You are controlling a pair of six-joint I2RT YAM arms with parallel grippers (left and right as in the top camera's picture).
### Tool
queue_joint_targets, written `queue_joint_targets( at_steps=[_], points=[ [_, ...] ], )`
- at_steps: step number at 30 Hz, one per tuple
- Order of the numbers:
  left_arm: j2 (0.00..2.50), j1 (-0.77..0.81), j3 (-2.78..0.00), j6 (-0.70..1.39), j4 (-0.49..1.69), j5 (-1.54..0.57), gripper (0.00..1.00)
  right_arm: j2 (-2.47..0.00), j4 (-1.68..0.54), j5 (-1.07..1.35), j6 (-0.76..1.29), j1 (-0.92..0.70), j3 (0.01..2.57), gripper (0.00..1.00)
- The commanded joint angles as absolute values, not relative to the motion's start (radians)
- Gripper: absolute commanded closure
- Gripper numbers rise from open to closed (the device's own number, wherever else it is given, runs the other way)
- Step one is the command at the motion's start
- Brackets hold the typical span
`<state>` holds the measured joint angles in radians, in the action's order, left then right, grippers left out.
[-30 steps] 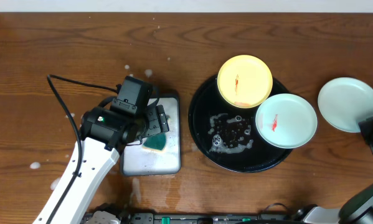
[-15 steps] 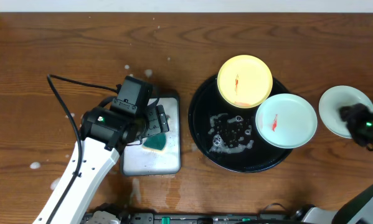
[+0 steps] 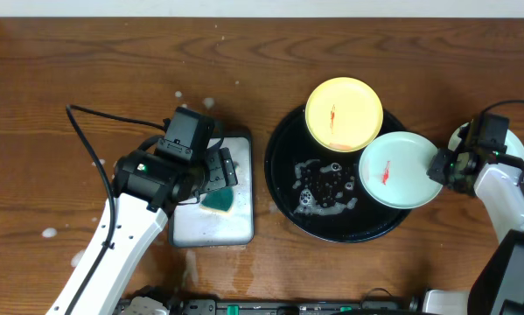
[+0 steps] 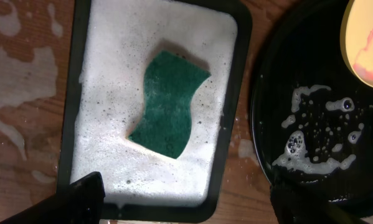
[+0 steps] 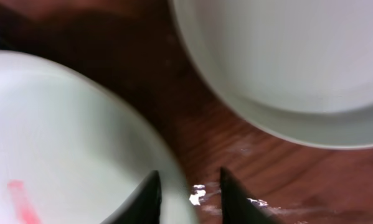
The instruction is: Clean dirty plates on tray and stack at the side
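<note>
Overhead: the smeared mint plate (image 3: pixel 388 171) overlaps the tray (image 3: pixel 283 188) rim, with my right fingers (image 3: pixel 443 166) at its edge. Left wrist: left fingers (image 4: pixel 80 196) are spread wide above the sponge (image 4: pixel 167 106). Right wrist: fingers sit narrowly apart astride the plate's rim; I'd seat deeper before pinching.

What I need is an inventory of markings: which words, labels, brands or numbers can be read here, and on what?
None can be read.
The yellow plate, mint plate, black tray, sponge and white tray bear no writing.
The red marks on the plates are smears, not signs.
The hardware at the overhead view's bottom edge is too small to tell.
</note>
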<state>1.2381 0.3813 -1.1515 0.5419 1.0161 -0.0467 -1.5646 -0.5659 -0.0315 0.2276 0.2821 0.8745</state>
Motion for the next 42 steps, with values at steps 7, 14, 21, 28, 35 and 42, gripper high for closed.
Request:
queue_joint_targets(
  at_steps=[7, 14, 21, 28, 35, 42],
  points=[
    [1.237, 0.376, -1.159, 0.532, 1.019, -0.041, 0.14, -1.443, -0.694, 0.02, 0.242, 0.272, 0.876, 0.99],
    [1.237, 0.376, -1.159, 0.532, 1.019, -0.041, 0.14, -1.23, -0.822, 0.173, 0.226, 0.187, 0.875, 0.99],
    [1.237, 0.376, -1.159, 0.532, 1.019, -0.041, 0.14, -1.272, -0.76, 0.184, 0.322, -0.076, 0.79, 0.99],
    [1.237, 0.376, -1.159, 0.532, 1.019, -0.041, 0.14, -1.4, -0.525, 0.097, 0.49, -0.235, 0.675, 0.99],
    [1.237, 0.376, -1.159, 0.535, 1.019, -0.042, 0.14, -1.369, -0.533, 0.098, 0.35, -0.244, 0.738, 0.64],
    [1.256, 0.376, -1.126, 0.532, 0.983, 0.04, 0.14, -1.2, -0.654, 0.114, 0.193, -0.244, 0.86, 0.6]
  ],
)
